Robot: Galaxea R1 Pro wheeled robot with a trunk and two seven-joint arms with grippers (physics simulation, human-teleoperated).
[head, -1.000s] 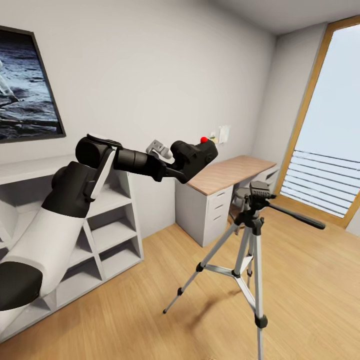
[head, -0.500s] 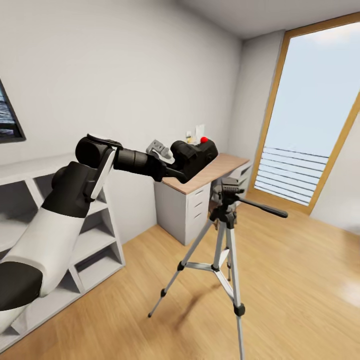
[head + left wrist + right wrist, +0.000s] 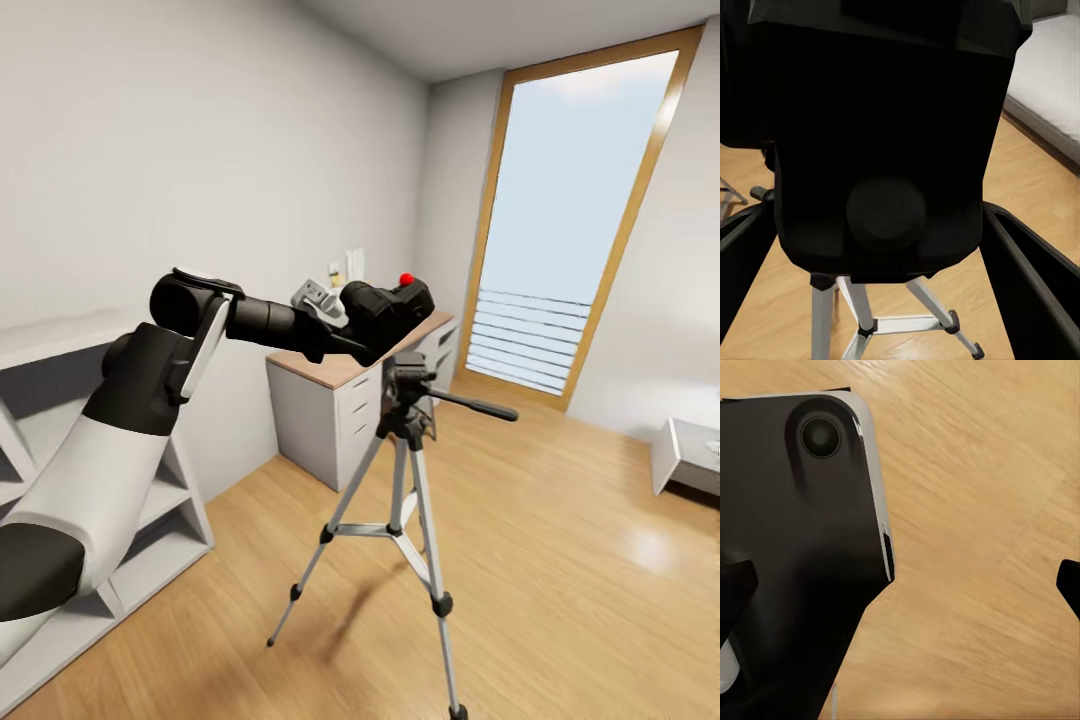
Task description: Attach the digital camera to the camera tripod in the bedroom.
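My left gripper [image 3: 372,322] is shut on the black digital camera [image 3: 392,308], whose red button [image 3: 406,279] faces up. I hold it at arm's length, just above and slightly left of the camera tripod's black head [image 3: 405,376]. The pan handle [image 3: 470,404] points right and the silver legs [image 3: 400,500] spread over the wood floor. In the left wrist view the camera's dark body [image 3: 889,135] sits between the fingers [image 3: 1035,281], with tripod legs [image 3: 874,324] beneath it. In the right wrist view my right gripper [image 3: 904,585] is open over bare floor.
A wood-topped desk [image 3: 330,368] with grey drawers stands against the wall behind the tripod. The white cube shelf [image 3: 150,520] is at the left. A tall wood-framed window [image 3: 560,230] fills the far wall, and a grey bed corner [image 3: 690,450] shows at the right.
The whole view has swung to the right, so the shelf slid left and the wall picture slid out of view. The tripod head now stands right under the held camera. My left arm keeps its pose.
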